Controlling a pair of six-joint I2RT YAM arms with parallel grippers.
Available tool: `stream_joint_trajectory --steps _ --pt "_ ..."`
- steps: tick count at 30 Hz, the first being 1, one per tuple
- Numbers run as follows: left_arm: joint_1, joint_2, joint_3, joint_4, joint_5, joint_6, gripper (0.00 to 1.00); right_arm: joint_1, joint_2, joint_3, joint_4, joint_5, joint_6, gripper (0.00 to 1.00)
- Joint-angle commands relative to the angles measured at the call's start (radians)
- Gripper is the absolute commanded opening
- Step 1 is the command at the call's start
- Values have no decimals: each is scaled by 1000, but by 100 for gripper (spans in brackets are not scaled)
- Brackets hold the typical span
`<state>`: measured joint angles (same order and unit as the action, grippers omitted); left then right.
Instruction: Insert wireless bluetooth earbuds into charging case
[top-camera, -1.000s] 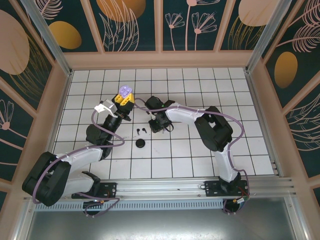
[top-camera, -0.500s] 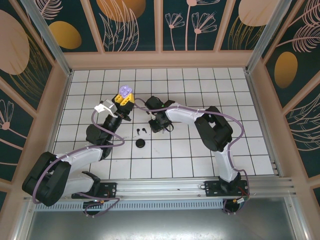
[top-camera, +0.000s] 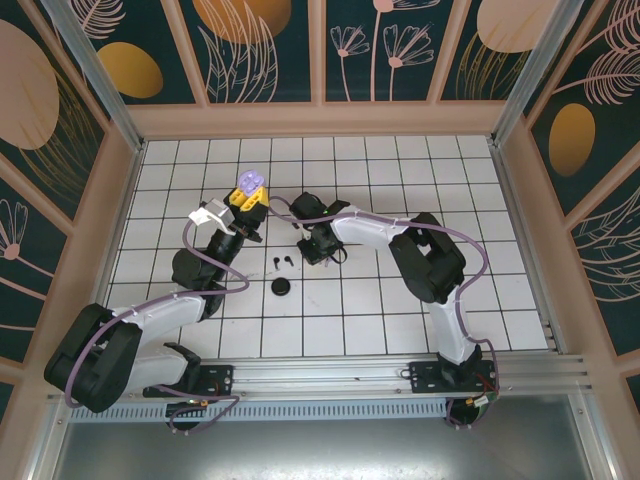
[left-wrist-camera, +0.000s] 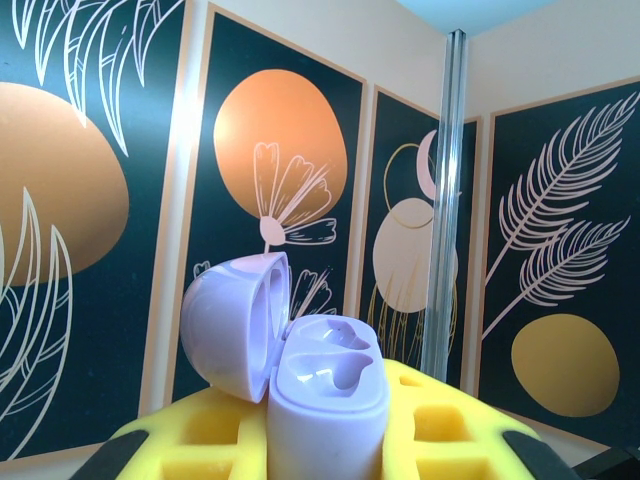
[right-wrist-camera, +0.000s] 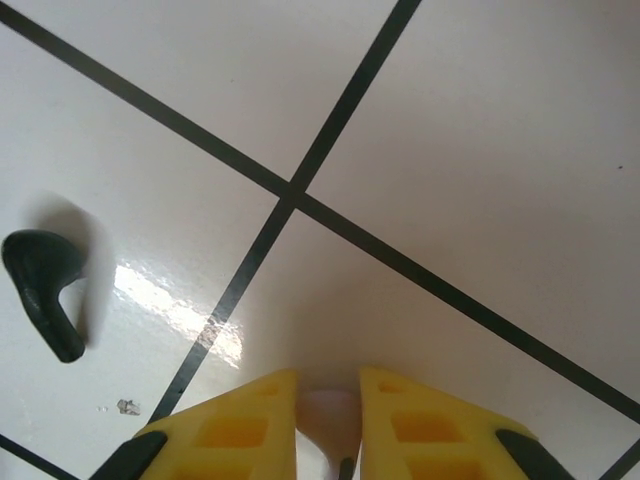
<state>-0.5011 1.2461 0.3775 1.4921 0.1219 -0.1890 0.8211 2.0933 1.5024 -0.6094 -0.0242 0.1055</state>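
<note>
Two pincers, both mine, both busy. My left pincer (left-wrist-camera: 322, 446) is clamped on the base of a lilac case (left-wrist-camera: 325, 385), its yellow fingers (left-wrist-camera: 190, 450) pressed to either side. The case stands upright with its lid (left-wrist-camera: 232, 325) swung open to the left in my wrist view, and two moulded hollows in the base face up. Behind it rise the dark wall panels (left-wrist-camera: 90, 200) with orange discs and pale leaves, and a metal post (left-wrist-camera: 450, 180) in the corner. From above, this pincer is on the left half of the tiled table (top-camera: 450, 200), towards the back wall.

My right pincer (right-wrist-camera: 328, 392) points straight down at the tiles, and its yellow fingers (right-wrist-camera: 240, 425) are drawn close together on a small pale earbud (right-wrist-camera: 328, 420) that fills the narrow gap between them. I cannot tell whether it is pink or lilac. On the tile to its left lies a black earbud (right-wrist-camera: 42, 290), apart from my fingers. From above, two black earbuds (top-camera: 275, 263) lie side by side just left of this pincer. A round black case (top-camera: 282, 288) sits a little nearer to my bases, shut and flat on the table.
</note>
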Motion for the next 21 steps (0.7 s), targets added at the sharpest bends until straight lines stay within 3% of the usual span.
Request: stream_joint_trajectory --steps 1,21 --pt "3 1 17 43 5 -18 0 20 -20 -33 -5 -14 -3 15" --pt "4 -30 32 -21 22 13 0 4 -148 -22 33 24 31 10"
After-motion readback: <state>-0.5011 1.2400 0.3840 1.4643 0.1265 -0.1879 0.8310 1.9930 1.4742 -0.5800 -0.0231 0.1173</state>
